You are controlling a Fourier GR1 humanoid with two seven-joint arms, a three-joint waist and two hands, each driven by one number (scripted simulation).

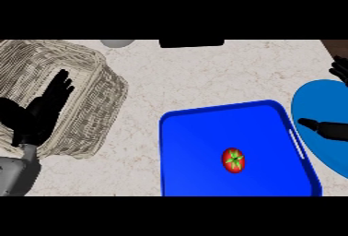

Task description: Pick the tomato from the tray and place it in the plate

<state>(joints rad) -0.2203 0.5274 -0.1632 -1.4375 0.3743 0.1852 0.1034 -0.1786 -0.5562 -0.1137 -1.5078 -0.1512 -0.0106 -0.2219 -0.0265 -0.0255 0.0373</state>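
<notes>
1. Left robot hand (42, 113): far left, black. The fingers are straight, close together and pointing up, holding nothing. It shows against the basket. Its grey forearm is cut by the lower left corner.
2. Basket (102, 99): pale wicker, at the left of the worktop. Its left side runs out of view and the hand covers part of its hollow, so its contents cannot be told.
3. Worktop (176, 78): pale speckled stone.
4. Grey round thing (119, 43): at the top edge. Only its lower curve shows and its kind is unclear.
5. Black thing (192, 43): at the top edge, also cut off and not identifiable.
6. Tray (204, 152): blue with a raised rim, right of centre. Its near end is cut off.
7. Tomato (234, 160): red, with its green star facing up. It lies near the middle of the visible tray floor, apart from the rim and from both hands.
8. Plate (318, 99): blue, at the tray's right rim. Whether it touches or overlaps the rim cannot be told, and its right part is out of view.
9. Right robot hand (329, 129): mostly out of view at the right edge. Fingertips show above the plate and another black tip lies over it. The hand is spread wide and holds nothing.
</notes>
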